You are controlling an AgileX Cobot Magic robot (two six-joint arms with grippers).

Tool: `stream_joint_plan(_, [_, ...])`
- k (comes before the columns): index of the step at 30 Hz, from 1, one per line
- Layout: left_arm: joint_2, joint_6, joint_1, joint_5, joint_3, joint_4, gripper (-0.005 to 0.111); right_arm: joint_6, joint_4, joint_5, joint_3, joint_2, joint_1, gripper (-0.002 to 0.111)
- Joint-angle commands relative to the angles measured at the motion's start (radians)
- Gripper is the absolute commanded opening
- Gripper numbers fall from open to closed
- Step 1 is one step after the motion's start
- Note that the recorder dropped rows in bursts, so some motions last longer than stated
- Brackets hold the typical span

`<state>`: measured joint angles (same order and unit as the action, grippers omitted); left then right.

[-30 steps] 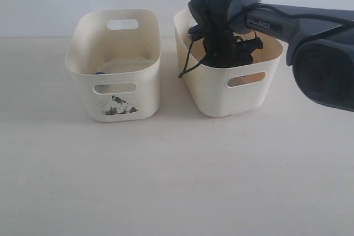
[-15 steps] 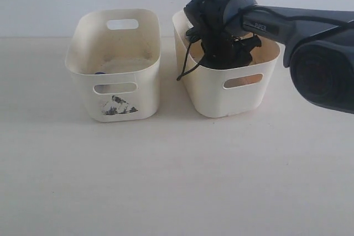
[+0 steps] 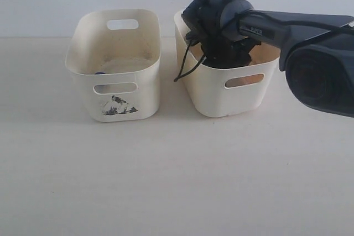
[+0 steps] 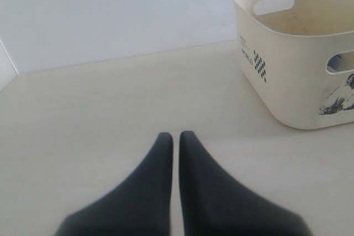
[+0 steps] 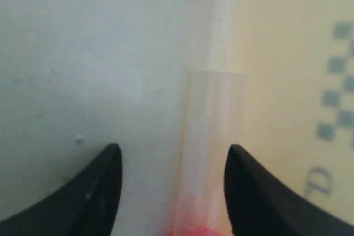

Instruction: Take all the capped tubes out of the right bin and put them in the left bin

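From the frame's right, the right arm (image 3: 298,26) dips the right gripper (image 5: 174,150) into the right bin (image 3: 210,95), jaws apart around one orange-capped tube (image 5: 213,136). The left gripper (image 4: 176,135) has its jaws closed. With the left bin (image 3: 146,89), bins number two.

In the exterior view the right tool (image 5: 172,189) is hidden at its tips behind the front wall of the plain cream plastic bin (image 3: 213,95), as are the bin's contents. Only a dark blue speck (image 3: 99,73) is seen at seven o'clock inside the printed cream plastic bin (image 3: 119,103). In the right wrist view a blurred whitish tube (image 5: 213,147), orange-red at one end, is cut off by the edge.
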<state>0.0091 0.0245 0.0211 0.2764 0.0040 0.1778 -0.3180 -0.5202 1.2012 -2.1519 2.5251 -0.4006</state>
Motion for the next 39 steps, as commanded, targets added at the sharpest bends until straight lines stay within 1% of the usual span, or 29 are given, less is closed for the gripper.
stream_joint_plan(1, [-0.002, 0.012, -0.001, -0.016, -0.004, -0.001, 0.004, -0.038, -0.037, 0.02, 0.006, 0.036, 0.002, 0.029])
stream_joint_plan(3, [-0.002, 0.012, -0.001, -0.016, -0.004, -0.001, 0.004, -0.06, -0.048, 0.02, 0.006, 0.036, 0.002, 0.019])
stream_joint_plan(7, [-0.002, 0.012, -0.001, -0.016, -0.004, -0.001, 0.004, -0.065, -0.05, 0.02, 0.006, 0.036, 0.002, 0.006])
stream_joint_plan(8, [-0.002, 0.012, -0.001, -0.016, -0.004, -0.001, 0.004, -0.065, -0.05, 0.02, 0.006, 0.036, 0.002, 0.001])
stream_joint_plan(9, [-0.002, 0.012, -0.001, -0.016, -0.004, -0.001, 0.004, -0.065, -0.05, 0.02, 0.006, 0.036, 0.002, 0.0])
stream_joint_plan(18, [-0.002, 0.012, -0.001, -0.016, -0.004, -0.001, 0.004, -0.083, -0.069, 0.02, 0.006, 0.028, 0.002, 0.0])
stream_joint_plan(25, [-0.002, 0.012, -0.001, -0.016, -0.004, -0.001, 0.004, -0.124, -0.099, 0.02, 0.006, -0.024, 0.002, 0.0])
stream_joint_plan(30, [-0.002, 0.012, -0.001, -0.016, -0.004, -0.001, 0.004, -0.124, -0.102, -0.026, 0.006, -0.074, 0.002, 0.0])
stream_joint_plan(32, [-0.002, 0.012, -0.001, -0.016, -0.004, -0.001, 0.004, -0.124, -0.105, -0.039, 0.006, -0.089, 0.002, 0.002])
stream_joint_plan(34, [-0.002, 0.012, -0.001, -0.016, -0.004, -0.001, 0.004, -0.124, -0.115, -0.043, 0.006, -0.096, 0.002, 0.01])
stream_joint_plan(39, [-0.002, 0.012, -0.001, -0.016, -0.004, -0.001, 0.004, -0.124, -0.115, -0.035, 0.006, -0.096, 0.002, 0.038])
